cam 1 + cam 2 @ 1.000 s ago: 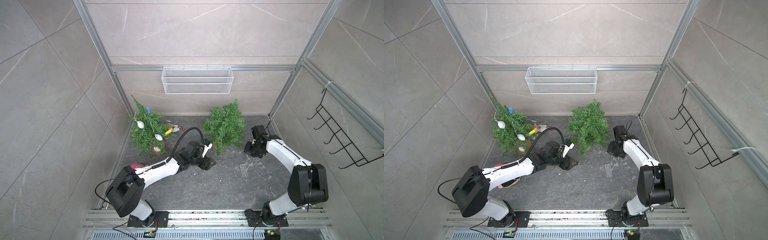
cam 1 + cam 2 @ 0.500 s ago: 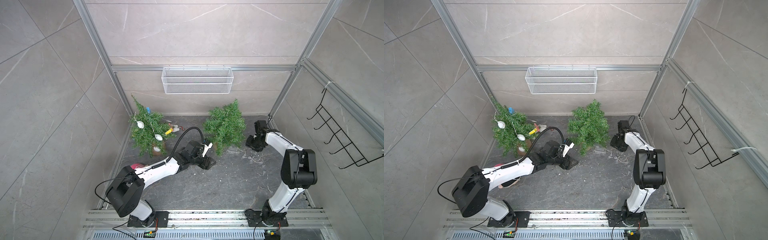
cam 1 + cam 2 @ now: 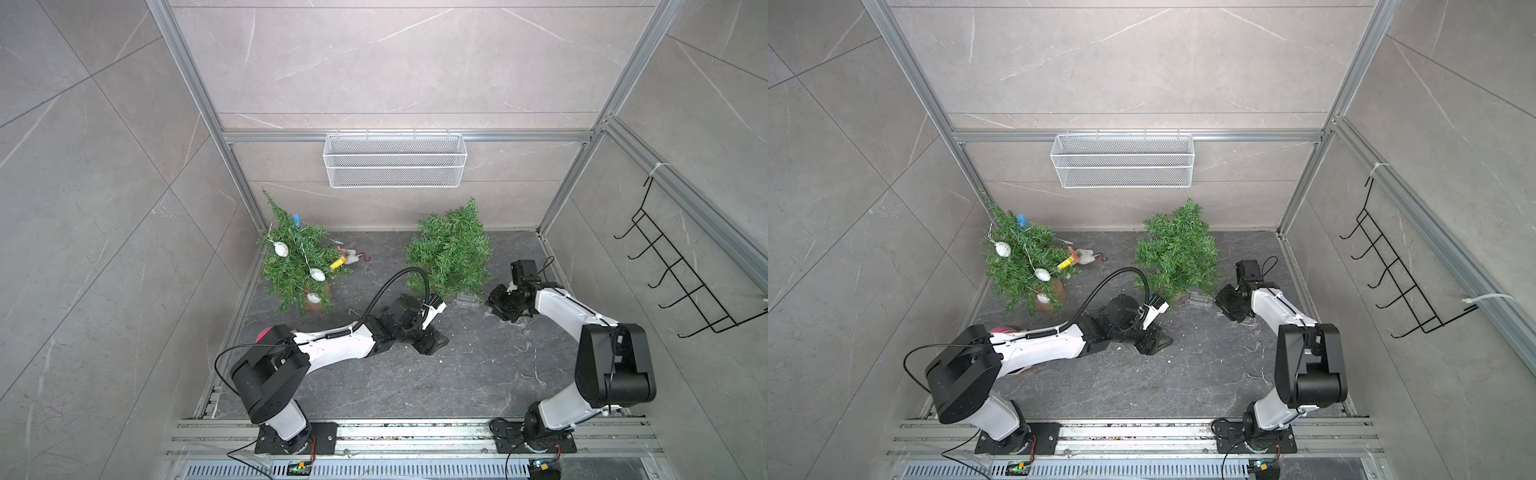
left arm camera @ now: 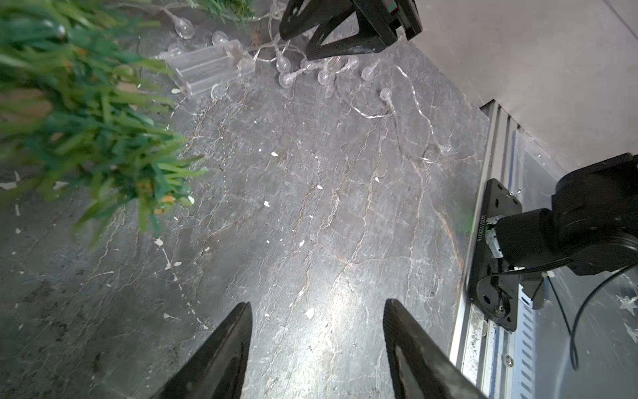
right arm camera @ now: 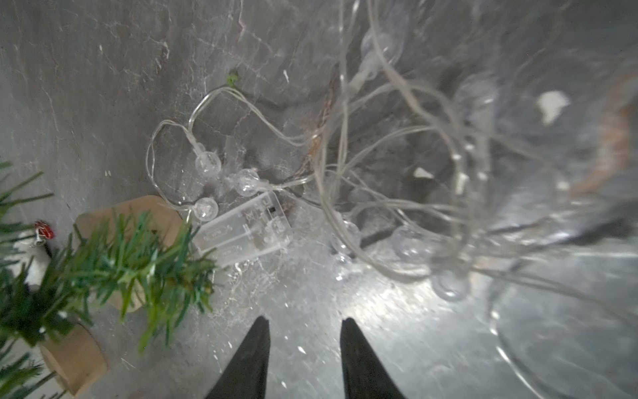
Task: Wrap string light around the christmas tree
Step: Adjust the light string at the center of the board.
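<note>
Right gripper (image 5: 304,319), fingers parted and empty, hovers over tangled lights (image 5: 247,181) beside the center-right tree (image 3: 451,253), likely to grab; left gripper (image 4: 316,305) released, mid-frame.

Looking down into a booth walled in large grey veined tiles (image 3: 395,62). Hanging a white mesh basket (image 3: 395,166) off a horizontal aluminium bar (image 3: 519,136) on the back wall. Running slanted aluminium posts (image 3: 196,83) up either side of the basket. Spreading a dark, pale-veined stone floor (image 3: 478,374) below the basket, flecking it with small pale bits and catching a soft glare. Holding a black wire hook rack (image 3: 685,266) on the side wall well right of the basket. Crossing the near edge, far below the basket, with metal mounting rails (image 3: 415,432)
</note>
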